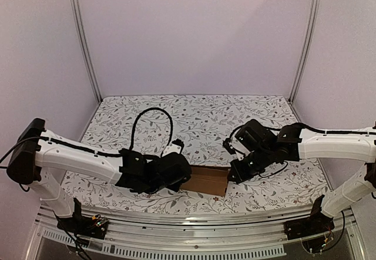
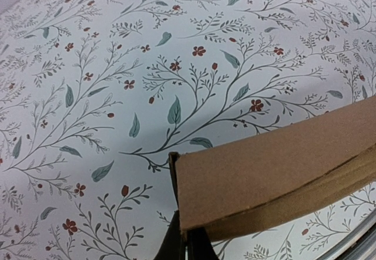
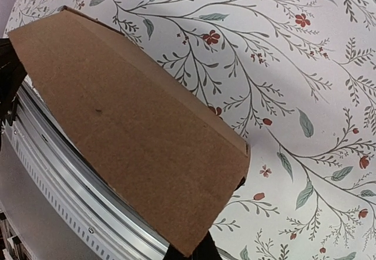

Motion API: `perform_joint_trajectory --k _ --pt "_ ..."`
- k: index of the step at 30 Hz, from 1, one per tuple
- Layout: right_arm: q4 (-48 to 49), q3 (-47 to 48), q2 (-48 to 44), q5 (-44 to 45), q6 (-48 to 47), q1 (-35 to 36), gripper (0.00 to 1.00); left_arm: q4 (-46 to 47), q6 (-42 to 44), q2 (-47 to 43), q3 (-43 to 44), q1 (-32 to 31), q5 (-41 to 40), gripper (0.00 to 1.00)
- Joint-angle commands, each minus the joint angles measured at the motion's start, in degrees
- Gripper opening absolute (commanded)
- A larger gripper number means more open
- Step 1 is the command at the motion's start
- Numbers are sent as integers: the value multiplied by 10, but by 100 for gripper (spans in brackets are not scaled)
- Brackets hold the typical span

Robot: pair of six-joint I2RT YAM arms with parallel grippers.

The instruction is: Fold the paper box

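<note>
Top external view: paper box (image 1: 207,180), plain brown, at 6 o'clock on the surface (image 1: 200,119), close to the near edge and spanned between the two tools. Left wrist view: paper box (image 2: 276,166) as a narrow brown form with a long crease along its lower side. Right wrist view: paper box (image 3: 135,148) as one broad unprinted panel, tilted, with a folded edge along its upper right side. Hard to tell whether resting on the surface or raised just off it; seemingly tilted rather than lying flat.

Left tool (image 1: 183,176) at the box's 9 o'clock end, pinched fully together on a thin cardboard edge, with dark fingertips (image 2: 173,248) right under the box corner. Right tool (image 1: 234,175) at the 3 o'clock end, likewise clamped tight on the opposite corner, with fingertips (image 3: 208,253) flanking the lowest point of the panel.

Handling, as a judgement: light, thin board, stiff across a panel but ready to hinge at any scored crease. Dry and matt, so probably little slip in a pinch, yet easy to dent or tear at a corner if squeezed hard or twisted. Best taken near an edge beside a crease, not mid-panel, with both ends moved together to avoid buckling. Risk of bowing or ripping under any pull apart; gentle, matched motion advisable.
</note>
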Motion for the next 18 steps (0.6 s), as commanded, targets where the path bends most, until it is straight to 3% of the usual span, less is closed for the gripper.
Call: perform_joint_trajectory --k 1,9,18 --pt "6 -7 19 19 15 10 4 -77 -1 45 -23 -16 83 0" --pt "-13 8 -7 52 4 15 28 -78 -1 47 -22 -16 84 0" --pt "-56 44 -53 104 -18 15 38 -79 0 54 -18 -18 85 0"
